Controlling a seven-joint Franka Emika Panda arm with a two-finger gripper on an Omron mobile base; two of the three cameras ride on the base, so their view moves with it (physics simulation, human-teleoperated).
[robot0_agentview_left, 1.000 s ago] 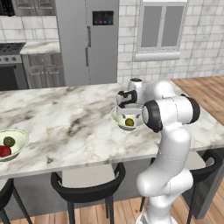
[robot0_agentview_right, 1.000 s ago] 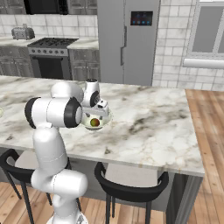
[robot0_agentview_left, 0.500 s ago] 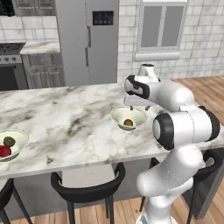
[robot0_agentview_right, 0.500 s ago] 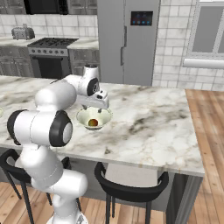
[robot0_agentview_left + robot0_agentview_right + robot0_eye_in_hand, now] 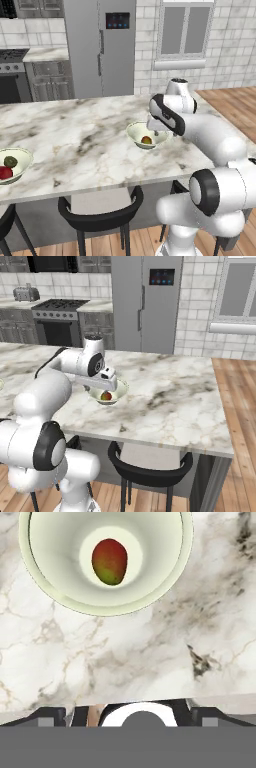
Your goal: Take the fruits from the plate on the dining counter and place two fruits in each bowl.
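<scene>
A cream bowl stands mid-way along the dining counter. One red-and-green fruit lies in it. My gripper hovers well above the counter near the bowl. Its dark fingertips stand wide apart with nothing between them, so it is open. A second cream bowl at the counter's left end holds an olive green fruit and a bright red fruit. The plate is out of view.
Dark bar stools stand under the counter's near edge. Behind the counter are a grey fridge and a stove. Wooden floor lies to the right.
The arm has changed posture, its elbow swinging out to the side, while the hand stayed near the middle bowl and drew slightly back from it. The fruit in that bowl has rolled a little.
</scene>
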